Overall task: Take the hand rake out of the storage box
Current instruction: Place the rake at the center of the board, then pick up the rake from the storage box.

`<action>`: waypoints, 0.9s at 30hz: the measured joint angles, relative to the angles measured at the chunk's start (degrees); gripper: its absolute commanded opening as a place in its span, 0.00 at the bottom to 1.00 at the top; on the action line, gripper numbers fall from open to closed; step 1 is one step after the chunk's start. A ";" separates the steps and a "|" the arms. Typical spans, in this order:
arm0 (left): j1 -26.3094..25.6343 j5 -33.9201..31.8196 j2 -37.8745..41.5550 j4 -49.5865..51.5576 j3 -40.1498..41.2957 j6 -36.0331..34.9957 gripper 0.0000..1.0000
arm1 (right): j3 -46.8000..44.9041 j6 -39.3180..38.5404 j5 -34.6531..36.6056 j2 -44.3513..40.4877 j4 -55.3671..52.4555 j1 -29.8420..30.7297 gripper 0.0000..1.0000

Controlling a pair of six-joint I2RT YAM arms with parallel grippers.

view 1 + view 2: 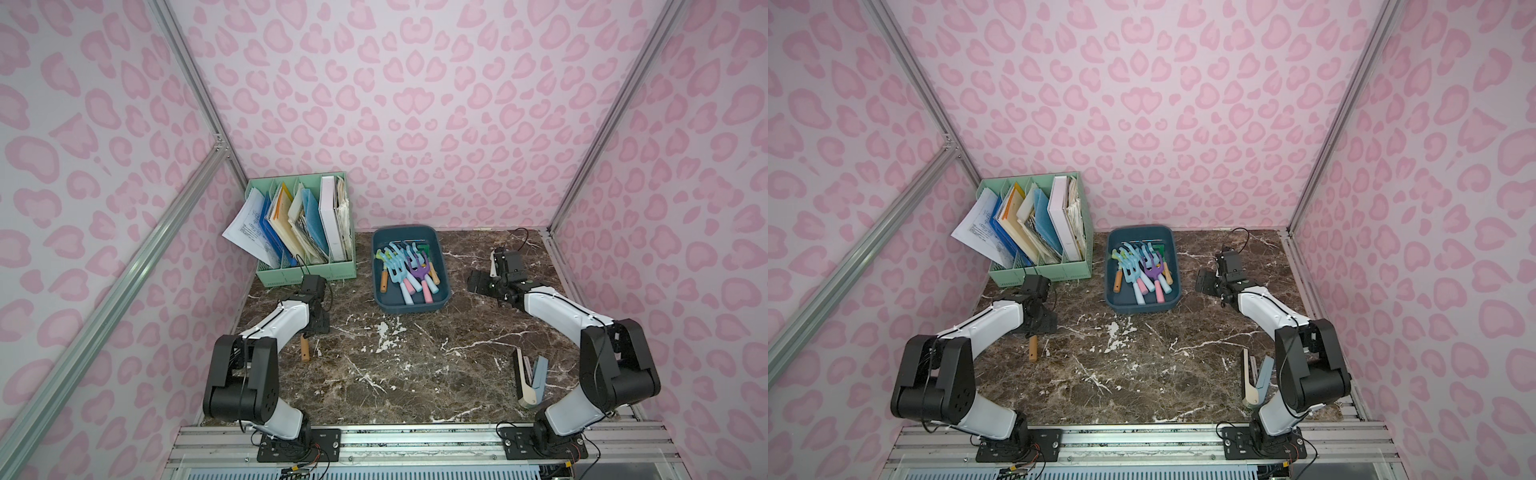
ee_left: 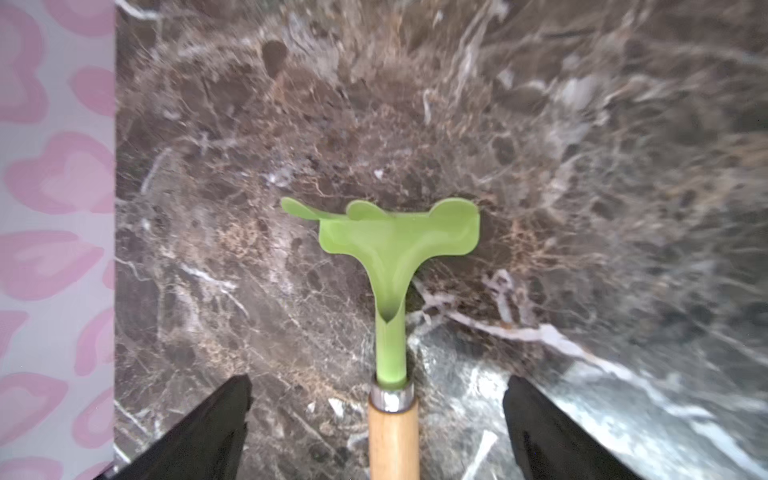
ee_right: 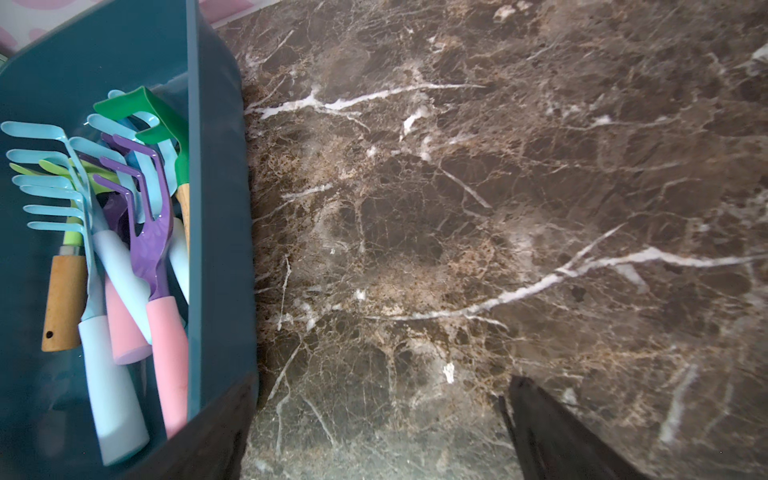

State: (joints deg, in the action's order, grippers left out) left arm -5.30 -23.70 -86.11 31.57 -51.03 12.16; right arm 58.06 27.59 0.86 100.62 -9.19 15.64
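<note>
Left fingers (image 2: 199, 436) spread wide, right fingers (image 3: 557, 440) apart

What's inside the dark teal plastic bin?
The dark teal plastic bin holds pale blue hand rakes, a purple pink-handled fork and a green wooden-handled tool. A lime-green rake lies partly buried beneath them.

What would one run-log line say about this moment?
left gripper: open over green hand rake | rake: lying on table, outside storage box | right gripper: open, empty, beside box | box: other rakes inside

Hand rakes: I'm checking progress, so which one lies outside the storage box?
The light-green, wooden-handled rake: it lies on the marble table between the open jaws of the left gripper; the others all sit in the teal storage box.
</note>
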 measured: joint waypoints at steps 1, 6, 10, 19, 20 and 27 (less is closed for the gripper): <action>-0.59 -0.28 1.68 0.50 -0.79 0.33 0.98 | 0.00 0.00 0.00 -0.09 0.00 0.00 0.98; -5.42 -1.16 10.12 3.85 -6.16 2.80 0.98 | 0.09 0.02 0.24 -0.52 -0.24 0.17 0.98; -8.90 1.51 19.37 1.90 -7.19 7.28 0.98 | -0.15 0.02 1.51 -2.95 -0.52 0.96 0.98; -17.38 14.01 7.45 -2.80 -16.96 20.02 0.83 | -0.02 0.50 2.99 -4.02 -1.16 4.02 0.98; -19.63 14.64 3.04 -2.69 -21.42 20.83 0.80 | 0.07 0.63 3.04 -4.07 -1.25 4.31 0.98; -26.95 16.17 -28.55 4.26 -52.78 21.16 0.57 | 0.09 0.63 5.81 -4.70 -2.49 5.11 0.98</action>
State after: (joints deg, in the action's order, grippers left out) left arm -32.25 -7.53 -114.65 35.83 -103.81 33.32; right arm 58.15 28.23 6.68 95.92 -11.68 20.75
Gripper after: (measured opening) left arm 0.584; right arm 0.981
